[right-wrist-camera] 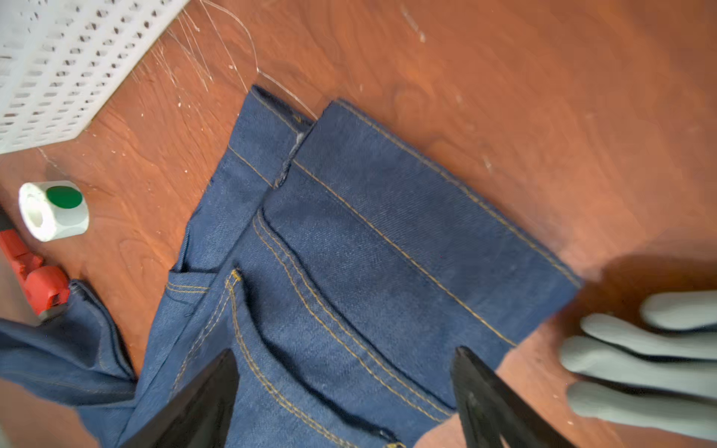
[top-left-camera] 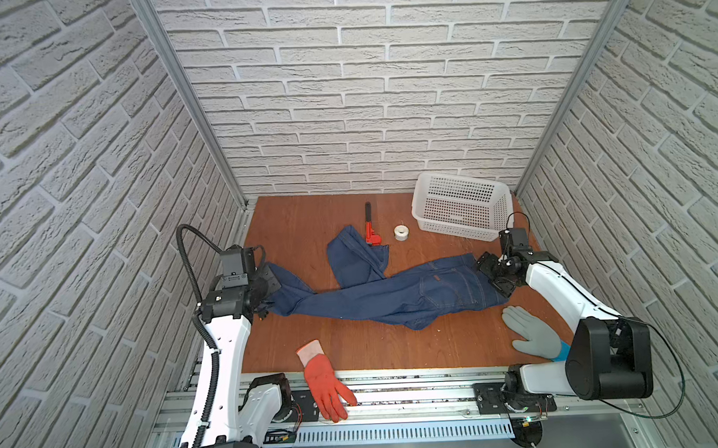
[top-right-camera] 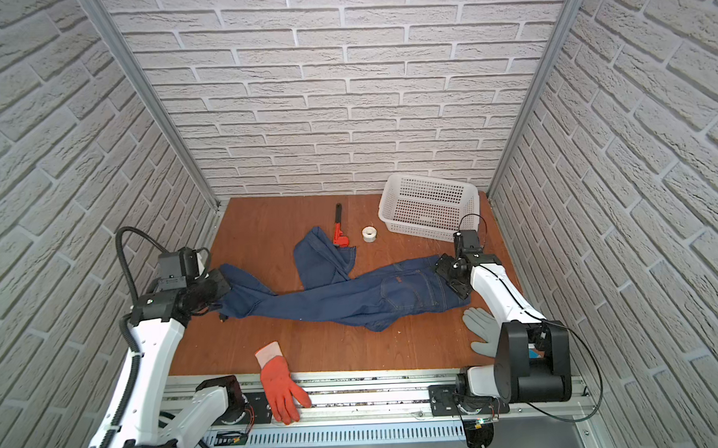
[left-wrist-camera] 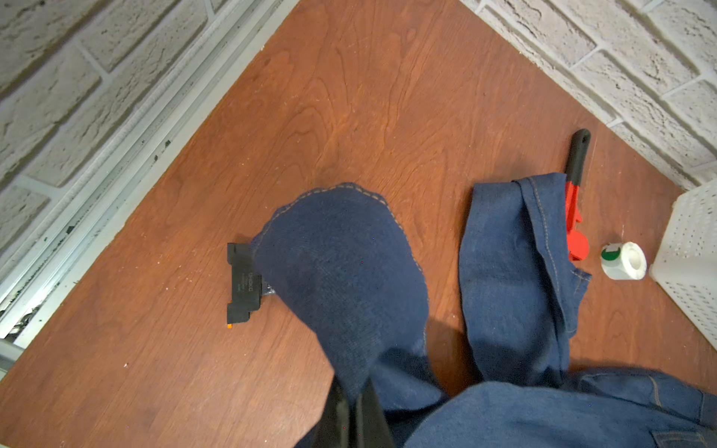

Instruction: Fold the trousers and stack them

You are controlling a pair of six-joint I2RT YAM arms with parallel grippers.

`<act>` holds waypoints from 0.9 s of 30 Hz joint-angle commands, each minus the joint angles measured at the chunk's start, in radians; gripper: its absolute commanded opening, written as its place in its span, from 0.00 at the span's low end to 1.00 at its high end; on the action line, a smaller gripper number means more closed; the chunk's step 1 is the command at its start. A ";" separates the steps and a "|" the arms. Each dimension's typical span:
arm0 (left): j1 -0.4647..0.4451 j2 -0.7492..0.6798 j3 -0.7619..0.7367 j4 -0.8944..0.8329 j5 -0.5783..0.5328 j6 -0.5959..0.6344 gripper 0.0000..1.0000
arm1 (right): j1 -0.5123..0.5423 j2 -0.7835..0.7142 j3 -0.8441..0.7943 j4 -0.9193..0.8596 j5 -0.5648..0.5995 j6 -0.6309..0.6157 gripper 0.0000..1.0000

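While we are pinching one leg cuff of the dark blue denim trousers with tan stitching in our left gripper, jaws clamped together on the cloth, that cuff is hanging lifted off the reddish-brown wooden table at the left edge. Trousers are stretching across the middle of the table, left to right. Waist end is lying flat at the right. Our right gripper is hovering over the waistband and back pocket there, jaws standing wide apart, gripping nothing. Second leg is bending back toward the far side, its hem touching the head of the red pipe wrench with black handle. White tape roll with a green sticker is sitting just right of the wrench, between it and the white perforated plastic basket in the far right corner. Grey knit work glove is lying near right, fingertips just beside the waist, not touching in the right wrist view. Orange-red work glove is lying at the near edge, fingers hanging over the aluminium rail, well apart from the trousers. Small black plastic block is lying on the table, partly hidden behind the lifted cuff in the left wrist view.
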 commanded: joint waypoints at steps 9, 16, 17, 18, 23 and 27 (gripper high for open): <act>0.005 -0.004 -0.056 0.052 0.044 0.017 0.00 | 0.179 0.206 0.288 -0.144 0.207 -0.061 0.86; 0.005 0.002 -0.043 0.052 0.053 0.027 0.00 | 0.266 0.375 0.414 -0.184 0.198 -0.089 0.85; 0.005 0.001 -0.043 0.052 0.051 0.027 0.00 | 0.280 0.395 0.433 -0.193 0.195 -0.096 0.85; 0.004 -0.001 -0.046 0.050 0.050 0.028 0.00 | 0.291 0.413 0.448 -0.199 0.193 -0.101 0.85; 0.005 -0.015 -0.070 0.044 0.047 0.033 0.00 | 0.346 0.486 0.507 -0.235 0.198 -0.118 0.84; 0.006 -0.026 -0.084 0.045 0.046 0.031 0.00 | 0.361 0.513 0.512 -0.240 0.193 -0.124 0.81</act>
